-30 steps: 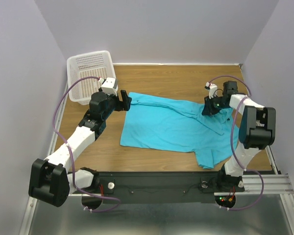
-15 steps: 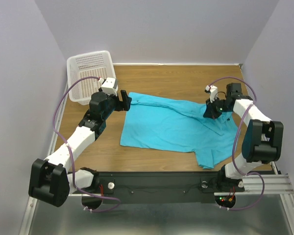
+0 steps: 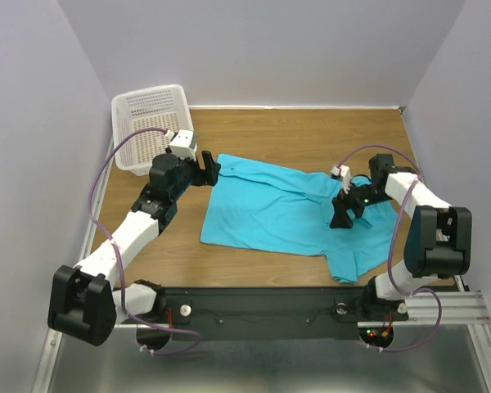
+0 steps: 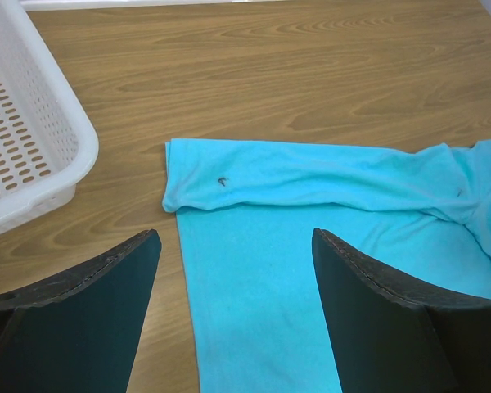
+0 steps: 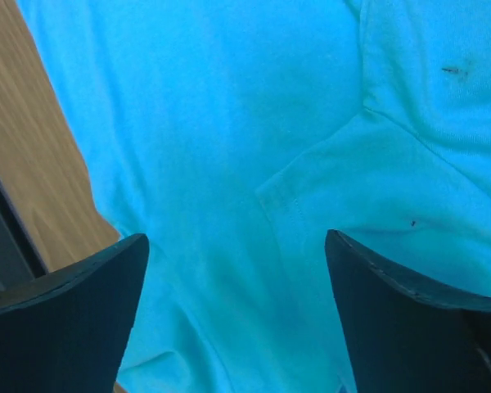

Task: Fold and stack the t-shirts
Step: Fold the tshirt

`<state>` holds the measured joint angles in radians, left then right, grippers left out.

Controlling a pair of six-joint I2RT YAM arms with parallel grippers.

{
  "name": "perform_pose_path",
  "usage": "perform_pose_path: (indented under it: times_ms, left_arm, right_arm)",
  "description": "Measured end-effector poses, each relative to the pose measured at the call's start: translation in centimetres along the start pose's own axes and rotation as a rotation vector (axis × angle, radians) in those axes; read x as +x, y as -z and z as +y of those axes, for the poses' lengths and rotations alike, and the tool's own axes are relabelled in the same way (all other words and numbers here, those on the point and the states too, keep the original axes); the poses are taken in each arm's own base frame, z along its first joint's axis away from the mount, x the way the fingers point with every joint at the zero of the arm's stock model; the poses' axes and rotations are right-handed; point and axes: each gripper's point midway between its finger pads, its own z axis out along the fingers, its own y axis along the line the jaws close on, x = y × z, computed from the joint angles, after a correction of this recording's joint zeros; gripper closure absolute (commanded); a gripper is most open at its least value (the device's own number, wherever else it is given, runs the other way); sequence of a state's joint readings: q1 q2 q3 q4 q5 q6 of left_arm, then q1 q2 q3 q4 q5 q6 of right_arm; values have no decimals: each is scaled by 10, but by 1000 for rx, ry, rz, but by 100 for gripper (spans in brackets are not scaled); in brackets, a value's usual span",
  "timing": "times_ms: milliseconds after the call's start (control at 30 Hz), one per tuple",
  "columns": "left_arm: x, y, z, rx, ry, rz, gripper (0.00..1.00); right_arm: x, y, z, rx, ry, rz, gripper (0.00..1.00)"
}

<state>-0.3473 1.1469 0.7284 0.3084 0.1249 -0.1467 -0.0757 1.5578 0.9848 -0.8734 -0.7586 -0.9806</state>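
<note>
Your right hand (spread, like your left hand) hovers over the shirt, which stretches away leftward.

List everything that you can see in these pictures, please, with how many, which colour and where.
t-shirt: one, turquoise, lying on the table from the centre to the right, with creases
basket: one, white, with holes, at the far left corner of the table
table: one, brown wood, under everything
cables: two, purple, looping along the arms
arms: two, white and black, bases at the near edge
left gripper: one, black, open, at the t-shirt's far left corner, near the basket
right gripper: one, black, open, over the right part of the t-shirt
</note>
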Motion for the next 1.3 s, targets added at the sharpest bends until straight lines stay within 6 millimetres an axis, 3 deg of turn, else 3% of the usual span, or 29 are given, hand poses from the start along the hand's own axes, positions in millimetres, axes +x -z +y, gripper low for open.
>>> perform_pose_path:
  times_ms: [167, 333, 433, 533, 667, 833, 967, 1100, 1300]
  left_arm:
    - [6, -3, 0, 7, 3, 17, 16]
    - [32, -20, 3, 0, 32, 124, 32]
    - [55, -34, 5, -12, 51, 217, 39]
    - [72, -51, 5, -22, 56, 297, 39]
    - [75, -75, 3, -46, 40, 339, 39]
    - [63, -125, 7, -99, 5, 333, 40]
    - [75, -153, 21, -171, -19, 370, 40]
    - [98, -170, 40, -257, -45, 439, 40]
    - [116, -187, 57, -336, -81, 509, 40]
  right_arm:
    - [-21, 9, -3, 31, -16, -50, 0]
    - [-57, 33, -42, 283, -73, -149, 0]
    - [-66, 40, -61, 345, -149, -212, 2]
    - [-62, 41, -74, 359, -222, -239, 10]
    - [-55, 50, -86, 391, -318, -270, 16]
    - [-33, 85, -120, 487, -469, -331, 18]
    - [-16, 104, -134, 562, -544, -344, 18]
    - [-8, 113, -139, 593, -598, -354, 18]
    - [3, 125, -145, 633, -664, -375, 18]
